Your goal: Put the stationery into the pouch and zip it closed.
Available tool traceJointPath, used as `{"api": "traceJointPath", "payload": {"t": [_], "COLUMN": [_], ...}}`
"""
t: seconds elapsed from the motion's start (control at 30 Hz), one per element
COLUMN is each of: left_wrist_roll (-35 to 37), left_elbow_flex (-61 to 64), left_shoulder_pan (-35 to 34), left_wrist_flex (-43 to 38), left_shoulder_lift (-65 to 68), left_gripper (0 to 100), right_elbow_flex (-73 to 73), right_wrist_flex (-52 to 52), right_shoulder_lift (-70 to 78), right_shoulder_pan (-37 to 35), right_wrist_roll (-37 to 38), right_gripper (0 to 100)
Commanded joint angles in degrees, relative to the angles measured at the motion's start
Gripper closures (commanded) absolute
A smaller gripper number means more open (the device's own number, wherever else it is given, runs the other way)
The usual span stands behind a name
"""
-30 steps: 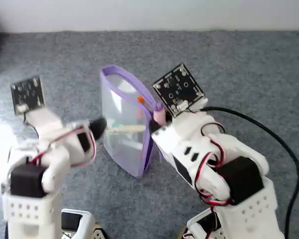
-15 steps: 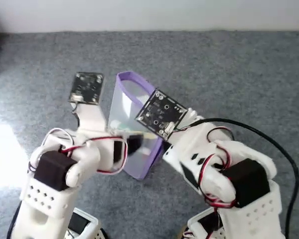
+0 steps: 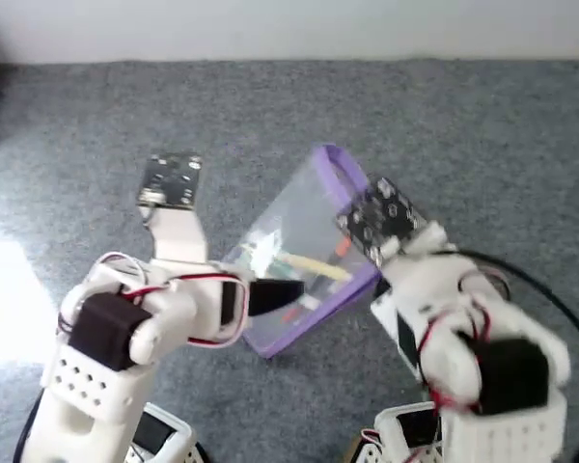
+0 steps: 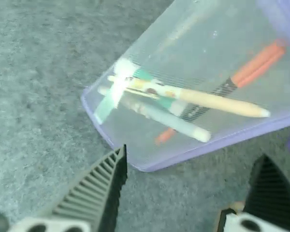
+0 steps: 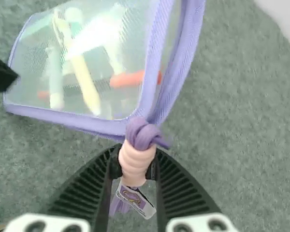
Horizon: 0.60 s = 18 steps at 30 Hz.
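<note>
The pouch (image 3: 309, 227), clear-walled with purple trim, lay tilted on the grey bench (image 3: 463, 125) between the two arms, its closed bottom corner near the left arm and its zip end lifted toward the right arm. One second earlier it had stood nearly upright; it had since swung over and shifted toward the right arm's side. The stationery (image 4: 208, 99), including a cream pen, a pale pen and an orange pen (image 4: 256, 60), was already inside and lay loose against the lower wall. The zip pull (image 5: 137, 135), a purple knot above a pink bead, sat pinched between the fingers of the right gripper (image 5: 134, 162), which had drawn back toward its own base and carried the pouch's upper end with it. Beyond the pull the two purple zip bands appeared to stand apart, so the mouth was probably not fully shut, though how far it was closed could not be told. The left gripper (image 4: 191, 162) had swung in from the side and hovered just beside the pouch's bottom edge, its fingers spread wide and holding nothing. Judged from this, loading was done and only zipping remained; with the pouch unanchored, the pull seemed to drag the whole pouch along, so a hold by the left fingers would likely be needed.
</note>
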Motion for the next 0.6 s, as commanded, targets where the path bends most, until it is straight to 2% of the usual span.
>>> {"api": "traceJointPath", "payload": {"t": [0.0,0.23,0.33,0.57], "left_wrist_roll": [2.2,2.1,2.2,2.6], "left_elbow_flex": [-2.2,2.0,1.3,1.4], "left_shoulder_pan": [5.5,12.8,15.1,19.5], "left_wrist_flex": [-1.3,-3.3,-2.9,-5.1], "left_shoulder_lift": [-1.0,-1.5,-1.4,-1.1], "left_gripper": [61,61,61,61], "right_elbow_flex": [2.5,3.2,3.2,3.1], "right_wrist_flex": [0.1,-0.6,-4.0,-8.6], "right_shoulder_lift": [-8.4,-14.9,-15.2,-15.3], "right_shoulder_pan": [1.0,1.0,0.9,-7.1], "right_wrist_roll": [0.5,0.4,0.4,-0.5], "right_gripper": [99.1,99.1,99.1,99.1]}}
